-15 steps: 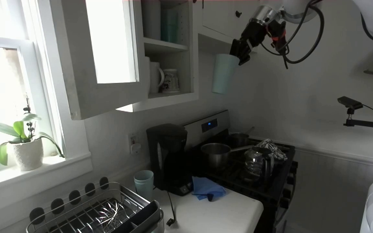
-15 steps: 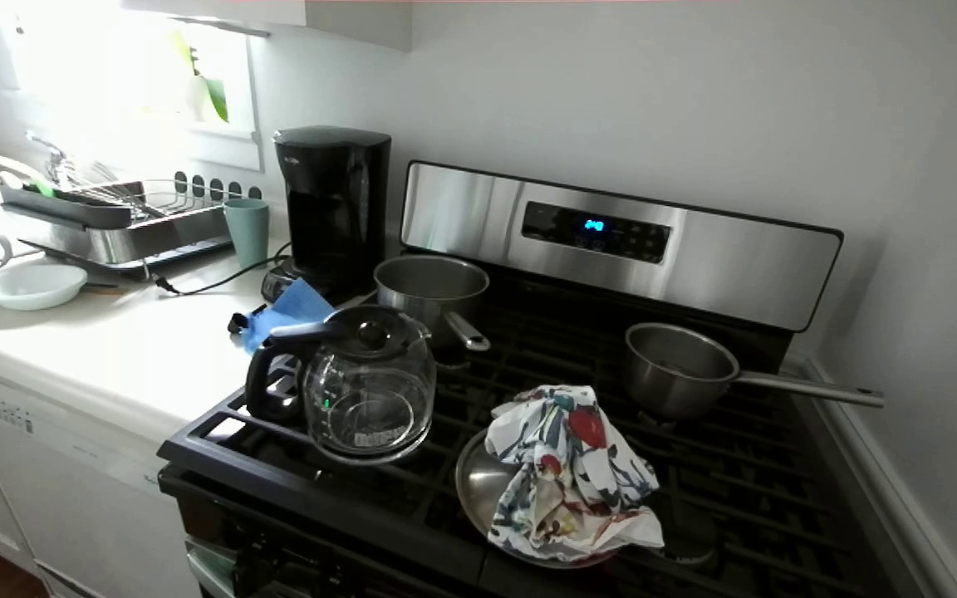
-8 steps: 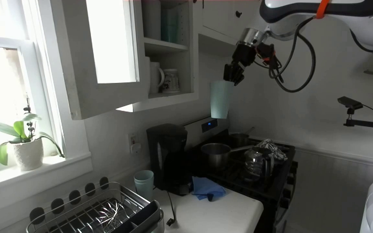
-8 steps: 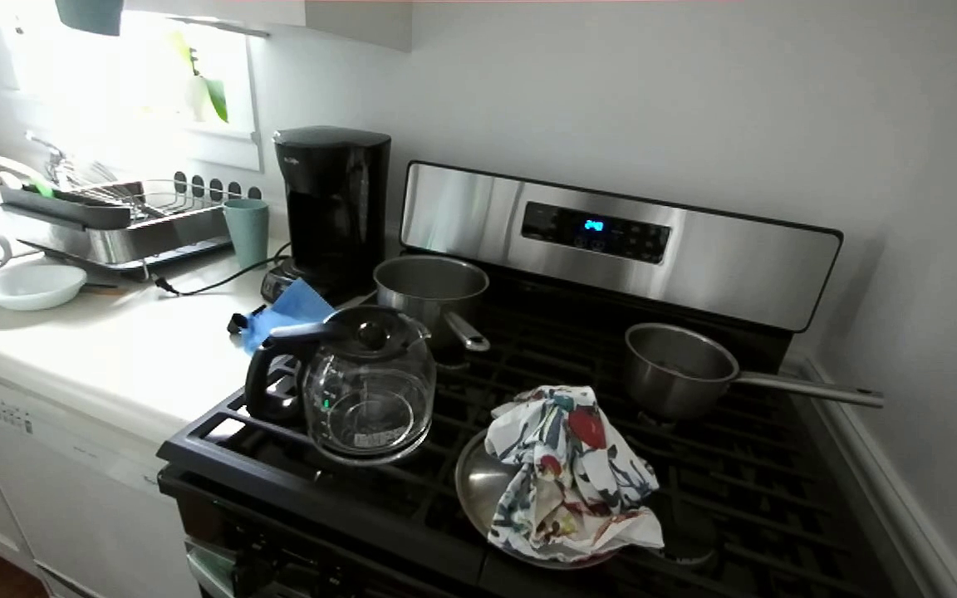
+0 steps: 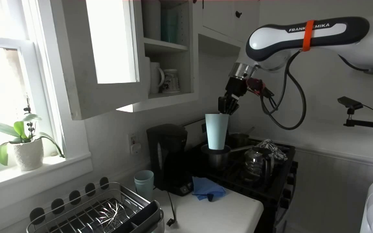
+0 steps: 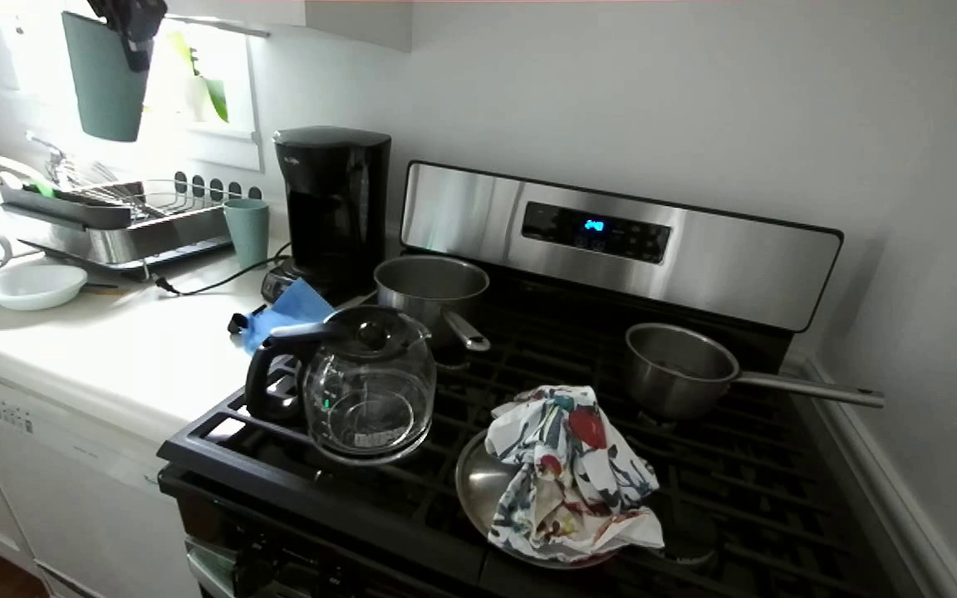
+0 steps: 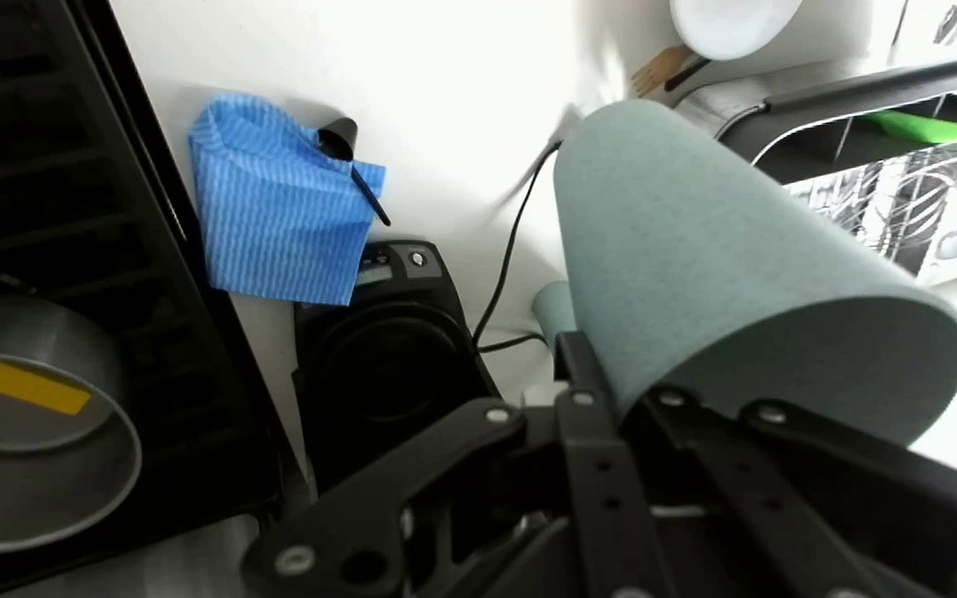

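My gripper (image 5: 227, 108) is shut on the rim of a pale teal cup (image 5: 217, 131), one finger outside and one inside its wall. The cup hangs in the air, mouth up and nearly upright. The gripper (image 6: 138, 50) and cup (image 6: 103, 87) also show at the top left of an exterior view. In the wrist view the cup (image 7: 694, 241) extends from the fingertips (image 7: 603, 399), its mouth toward the camera; the inner fingertip is hidden. Similar teal cups, seemingly stacked (image 5: 144, 186), stand on the counter between the dish rack (image 5: 108, 210) and the black coffee maker (image 5: 165, 155).
A cabinet door (image 5: 108, 94) hangs open above the counter (image 5: 212, 213); mugs (image 5: 170, 81) stand inside. A blue cloth (image 7: 279, 208) with a black scoop lies before the coffee maker. The stove carries a glass carafe (image 6: 370, 390), pots (image 6: 682, 370) and a patterned cloth (image 6: 566, 482) on a pan.
The arm has lowered the gripper and cup, drifting slightly left in an exterior view. The cup has swung from tilted to nearly upright. Both have come into view at the top left elsewhere.
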